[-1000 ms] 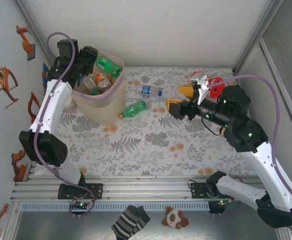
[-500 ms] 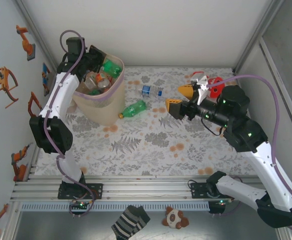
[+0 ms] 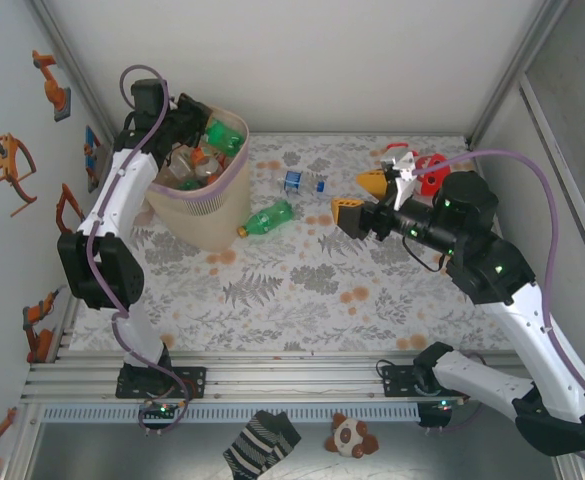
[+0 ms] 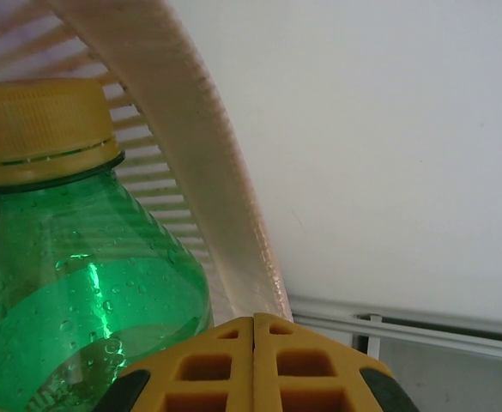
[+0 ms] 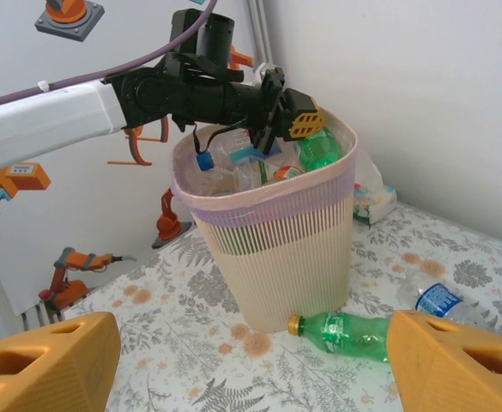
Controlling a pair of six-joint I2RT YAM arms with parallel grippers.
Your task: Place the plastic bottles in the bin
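Left pincer (image 3: 194, 118) sits over the mouth of the bin (image 3: 207, 215), fingers pressed together with nothing between them. In the wrist view the yellow pads (image 4: 208, 369) meet at a seam. Just beside it, inside the bin, is a green bottle (image 4: 70, 283) with a yellow cap, close against the ribbed wall. The bin stands at the far left of the bench (image 3: 302, 290), packed with more bottles (image 3: 187, 168). Two lie outside it:
- A second green bottle (image 3: 268, 217) on its side just right of the bin's foot, cap end nearest the bin.
- A clear bottle (image 3: 302, 181) with a blue label beyond it, also lying down.

Right pincer (image 3: 354, 198) hovers mid-bench, fingers wide apart and empty, facing the bin.
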